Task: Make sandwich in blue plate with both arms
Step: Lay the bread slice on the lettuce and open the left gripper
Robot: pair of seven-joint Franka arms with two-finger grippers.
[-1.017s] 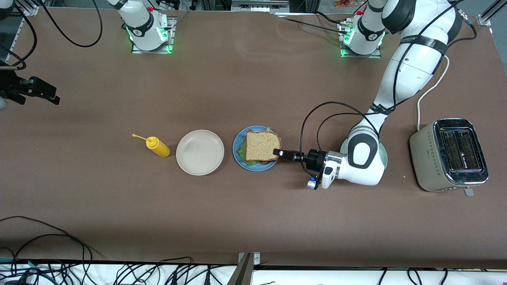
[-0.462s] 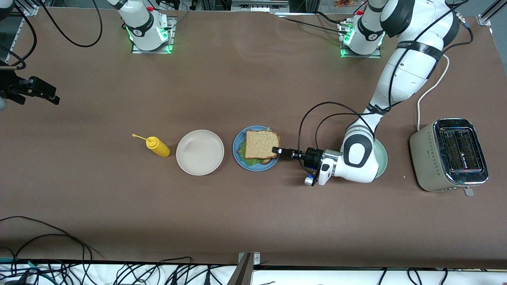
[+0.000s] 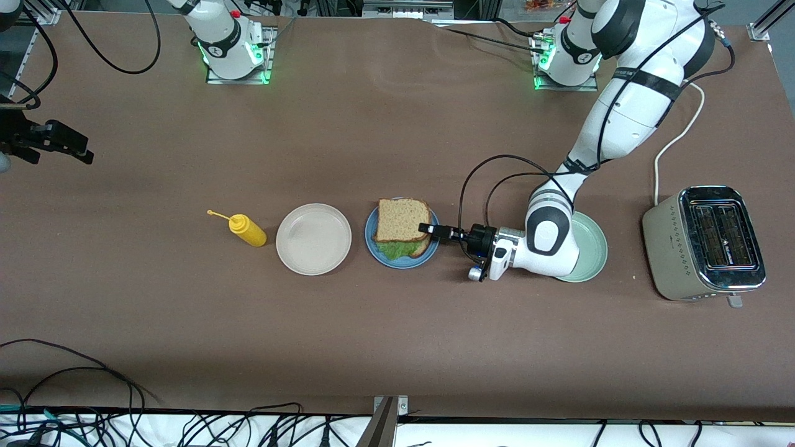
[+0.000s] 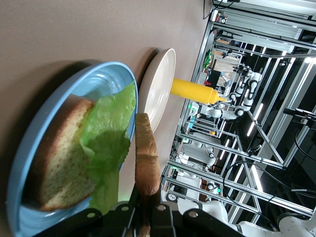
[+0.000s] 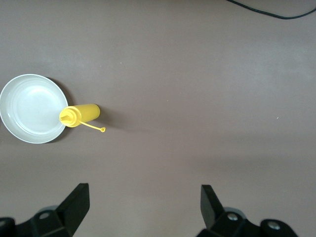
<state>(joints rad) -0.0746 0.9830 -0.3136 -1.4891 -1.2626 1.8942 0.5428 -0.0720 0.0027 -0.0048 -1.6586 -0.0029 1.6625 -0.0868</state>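
Observation:
The blue plate [image 3: 379, 251] [image 4: 29, 148] lies mid-table and carries the sandwich's lower bread slice [image 4: 59, 163] with a crinkly green lettuce leaf [image 3: 397, 249] [image 4: 106, 143] on it. My left gripper [image 3: 428, 230] [image 4: 146, 207] is shut on one edge of the top bread slice [image 3: 402, 220] [image 4: 146, 158]. It holds that slice a little above the lettuce, over the part of the plate farther from the front camera. My right gripper [image 3: 84, 152] [image 5: 144, 191] waits open and empty, high over the right arm's end of the table.
A beige plate [image 3: 313, 239] [image 5: 32, 108] sits beside the blue plate, and a yellow mustard bottle [image 3: 247, 230] [image 5: 81, 114] lies just past it. A pale green plate [image 3: 590, 245] is partly under the left arm. A toaster [image 3: 705, 242] stands at the left arm's end.
The left gripper has carried the top slice toward the beige plate and farther from the front camera, which uncovers lettuce at the plate's near side. The right arm has not moved.

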